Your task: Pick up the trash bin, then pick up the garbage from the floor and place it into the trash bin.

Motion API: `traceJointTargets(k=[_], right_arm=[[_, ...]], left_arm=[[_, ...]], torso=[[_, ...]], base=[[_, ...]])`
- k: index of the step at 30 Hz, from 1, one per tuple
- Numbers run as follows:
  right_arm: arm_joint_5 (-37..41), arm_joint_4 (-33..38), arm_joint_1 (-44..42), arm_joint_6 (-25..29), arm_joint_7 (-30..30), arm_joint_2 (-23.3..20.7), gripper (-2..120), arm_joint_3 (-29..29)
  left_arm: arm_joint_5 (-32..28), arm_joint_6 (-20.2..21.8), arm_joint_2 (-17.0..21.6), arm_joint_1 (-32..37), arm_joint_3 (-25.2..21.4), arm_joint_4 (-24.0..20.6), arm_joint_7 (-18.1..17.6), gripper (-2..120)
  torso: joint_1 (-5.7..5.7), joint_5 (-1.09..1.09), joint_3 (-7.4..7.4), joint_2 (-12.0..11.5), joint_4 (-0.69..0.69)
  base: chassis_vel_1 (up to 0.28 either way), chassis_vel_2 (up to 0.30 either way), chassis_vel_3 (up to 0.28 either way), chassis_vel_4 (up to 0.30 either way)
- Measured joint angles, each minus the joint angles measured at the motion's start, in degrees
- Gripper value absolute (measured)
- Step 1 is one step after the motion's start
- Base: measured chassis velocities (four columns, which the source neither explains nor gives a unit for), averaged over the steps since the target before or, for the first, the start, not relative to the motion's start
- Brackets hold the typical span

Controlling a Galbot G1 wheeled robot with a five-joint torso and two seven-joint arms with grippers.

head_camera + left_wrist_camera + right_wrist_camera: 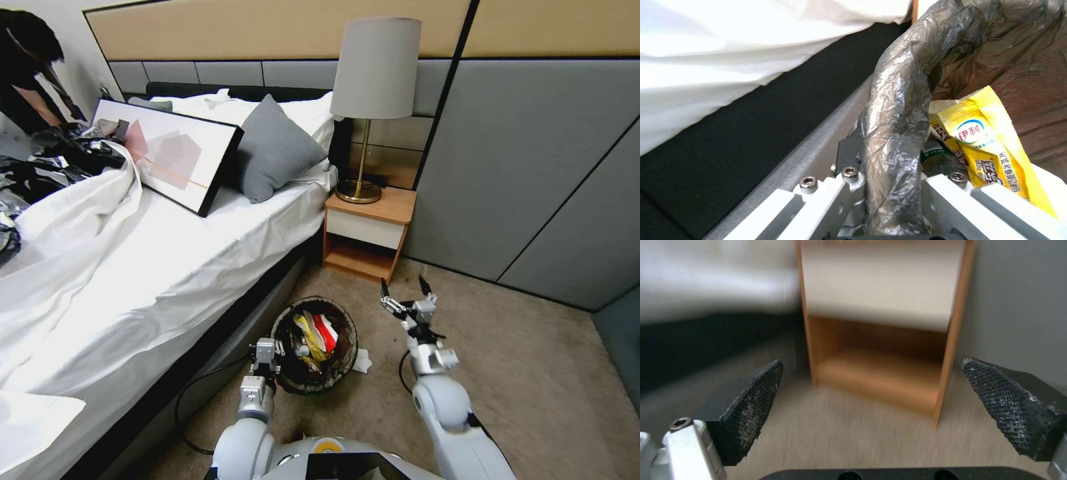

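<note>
Head view, bin: the trash bin (314,345) is held up off the carpet beside the bed (167,253), its black liner over the rim, yellow and red wrappers (319,333) inside.
Head view, left arm: the left gripper (267,352) sits at the bin's rim on the robot's left side.
Head view, right arm: the right gripper (405,289) hangs over bare carpet to the bin's right, fingers spread, pointing toward the nightstand (368,235).
Head view, litter: a white tissue (362,361) lies on the floor by the bin's right side, nearer the right arm, below and behind its fingertips.
Left wrist view, grasp: the jaws pinch the lined rim (896,140), one finger outside, one inside the bin; a yellow wrapper (991,150) lies just inside.
Right wrist view, jaws: both pads (753,396) stand wide apart with nothing between; the nightstand's open shelf (880,370) lies straight ahead.
Judgement: the tissue seems the nearest remaining pickup, calling for the right arm to draw back and down.
</note>
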Motion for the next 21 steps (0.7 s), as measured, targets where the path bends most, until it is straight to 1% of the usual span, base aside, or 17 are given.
traceJointTargets(k=[1, 2, 3, 4, 5, 7, 8, 10, 11, 12, 13, 15, 16, 17, 19, 21], right_arm=[[0.7, -3.6, 2.1, -2.2, 0.2, -0.1, 100, -1.3], [1.0, -6.4, 3.6, -3.2, 0.2, -0.1, 100, -2.2], [1.0, -6.4, 3.6, -3.2, 0.2, -0.1, 100, -2.2], [2.1, -9.9, 5.6, -4.8, 0.1, -0.1, 100, -3.5], [2.8, -11.5, 6.5, -6.1, -0.1, -0.1, 100, -4.3], [3.1, -12.6, 7.2, -7.0, -0.2, -0.1, 100, -4.9], [3.2, -15.9, 9.0, -8.7, -1.0, -0.1, 100, -6.2], [3.5, -19.4, 10.7, -10.9, -1.8, -0.1, 100, -7.9], [3.5, -19.4, 10.7, -10.9, -1.8, -0.1, 100, -7.9], [3.9, -23.2, 12.3, -13.1, -3.5, 0.0, 100, -9.7], [2.9, -25.6, 13.2, -13.7, -4.8, -0.1, 100, -10.6], [2.4, -26.9, 13.5, -13.9, -5.5, -0.1, 100, -11.2], [1.2, -30.1, 14.0, -13.9, -6.3, -0.1, 100, -12.4], [0.6, -31.5, 14.2, -13.7, -6.7, -0.1, 100, -12.7], [-0.5, -34.1, 14.3, -13.1, -7.5, 0.0, 100, -13.1], [-0.8, -34.8, 14.4, -12.8, -7.9, 0.0, 100, -13.1]], left_arm=[[-0.1, 0.0, -0.1, 0.1, -0.2, -0.1, 0.0, 1], [-0.1, 0.0, -0.1, 0.1, -0.4, -0.2, 0.0, 1], [-0.1, 0.0, -0.1, 0.1, -0.4, -0.2, 0.0, 1], [-0.2, 0.0, -0.2, 0.2, -0.7, -0.3, 0.0, 1], [-0.2, 0.0, -0.2, 0.3, -0.9, -0.4, 0.0, 1], [-0.3, 0.0, -0.2, 0.3, -1.0, -0.4, 0.0, 1], [-0.4, 0.0, -0.2, 0.1, -1.2, -0.3, -0.1, 1], [-0.5, 0.1, -0.3, -0.1, -1.4, -0.2, -0.1, 1], [-0.5, 0.1, -0.3, -0.1, -1.4, -0.2, -0.1, 1], [-0.6, 0.1, -0.3, -0.3, -1.4, -0.1, -0.1, 1], [-0.6, 0.1, -0.2, -0.3, -1.5, 0.0, -0.1, 1], [-0.6, 0.1, -0.2, -0.3, -1.5, 0.0, -0.1, 1], [-0.6, 0.1, -0.2, -0.2, -1.5, 0.1, -0.1, 1], [-0.6, 0.1, -0.2, -0.2, -1.5, 0.1, -0.1, 1], [-0.6, 0.1, -0.2, -0.2, -1.3, 0.3, -0.1, 1], [-0.6, 0.1, -0.2, -0.2, -1.2, 0.4, -0.1, 1]], torso=[[0.0, 0.01, 0.0, 0.0, 0.0], [0.0, 0.0, 0.0, 0.0, 0.01], [0.0, 0.0, 0.0, 0.0, 0.01], [0.0, 0.01, 0.0, 0.0, 0.01], [0.0, 0.01, 0.0, 0.0, 0.01], [0.0, 0.0, 0.0, 0.0, 0.01], [0.0, 0.01, 0.0, 0.0, 0.0], [0.0, -0.02, 0.0, 0.0, 0.0], [0.0, -0.02, 0.0, 0.0, 0.0], [0.0, 0.02, 0.0, 0.0, 0.01], [0.0, -0.02, 0.0, 0.0, 0.01], [0.0, -0.02, 0.0, 0.0, 0.01], [0.0, 0.01, 0.0, 0.0, 0.0], [0.0, -0.01, 0.0, 0.0, 0.0], [0.0, 0.01, 0.0, 0.0, 0.0], [0.0, 0.0, 0.0, 0.0, 0.0]], base=[[0.0, 0.0, 0.0, 0.0], [0.0, 0.0, 0.0, 0.0], [0.0, 0.0, 0.0, 0.0], [0.0, 0.0, 0.0, 0.0], [0.0, 0.0, 0.0, 0.0], [0.0, 0.0, 0.0, 0.0], [0.0, 0.0, 0.0, 0.0], [0.0, 0.0, 0.0, 0.0], [0.0, 0.0, 0.0, 0.0], [0.0, 0.0, 0.0, 0.0], [0.0, 0.0, 0.0, 0.0], [0.0, 0.0, 0.0, 0.0], [0.0, 0.0, 0.0, 0.0], [0.0, 0.0, 0.0, 0.0], [0.0, 0.0, 0.0, 0.0], [0.0, 0.0, 0.0, 0.0]])
